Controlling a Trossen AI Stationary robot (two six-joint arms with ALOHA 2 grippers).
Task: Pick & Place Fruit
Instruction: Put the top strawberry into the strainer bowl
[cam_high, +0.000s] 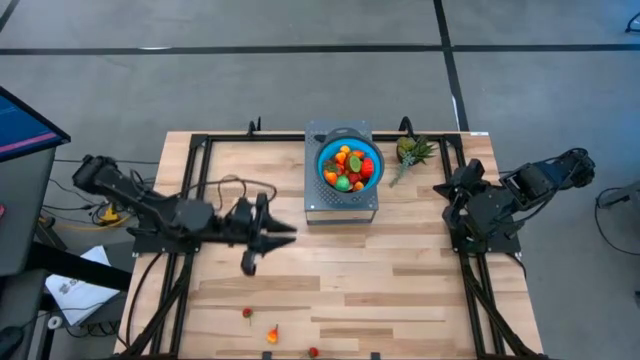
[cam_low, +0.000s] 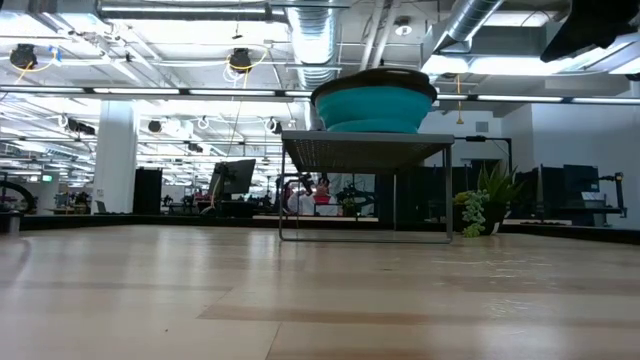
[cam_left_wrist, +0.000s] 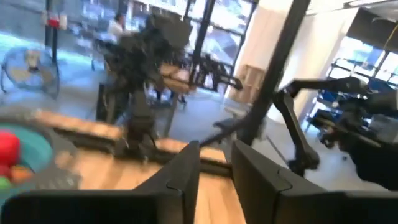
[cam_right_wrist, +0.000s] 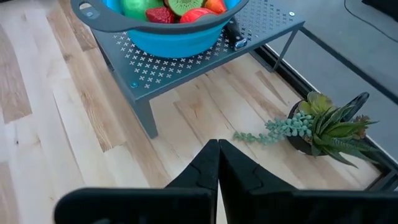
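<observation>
Most fruit (cam_high: 350, 167) already sits in the blue bowl (cam_high: 372, 152) on its grey stand (cam_high: 340, 209), upper centre. Three pieces (cam_high: 271, 335) remain along the counter's (cam_high: 400, 280) lower edge. Left pincer (cam_high: 285, 230), mid-left, narrow and empty; right pincer (cam_high: 441, 187) shut, empty, parked right.

1. One blue bowl (cam_high: 349, 165) heaped with fruit (cam_high: 350, 170), too crowded to count;
2. Three loose fruits (cam_high: 271, 336) on the desk (cam_high: 400, 270);
3. One grey stand (cam_high: 341, 207);
4. One leafy plant piece (cam_high: 413, 153);
5. Two arms.
</observation>
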